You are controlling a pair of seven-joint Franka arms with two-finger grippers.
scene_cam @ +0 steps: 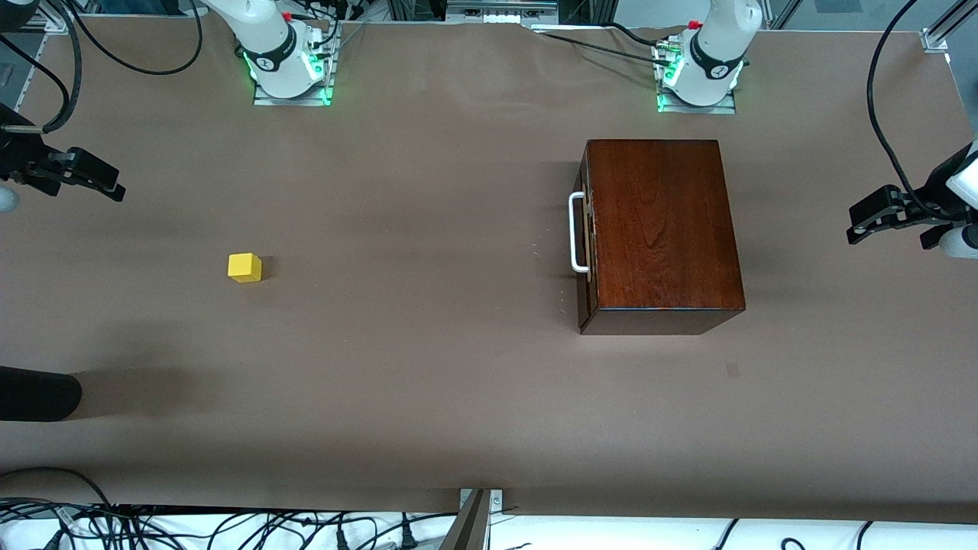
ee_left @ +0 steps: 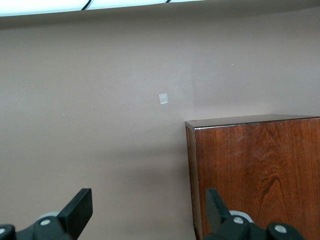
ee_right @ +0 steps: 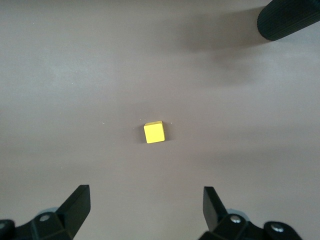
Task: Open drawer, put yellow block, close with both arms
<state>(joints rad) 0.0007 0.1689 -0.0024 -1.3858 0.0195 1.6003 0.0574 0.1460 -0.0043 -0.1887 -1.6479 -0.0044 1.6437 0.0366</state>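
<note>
Nothing's done yet as far as I can see. Drawer (scene_cam: pixel 584 241) is fully shut in the box (scene_cam: pixel 661 225), which sits toward the left arm's end of the table (scene_cam: pixel 458 397), handle (scene_cam: pixel 577 233) untouched. Yellow block (scene_cam: pixel 244 267) sits alone toward the right arm's end. Left gripper (scene_cam: pixel 890 214) hangs at its table edge beside the box, jaws wide and empty; right gripper (scene_cam: pixel 80 176) waits at its edge, also spread with nothing in it. So I've still got opening, placing and closing left.
</note>
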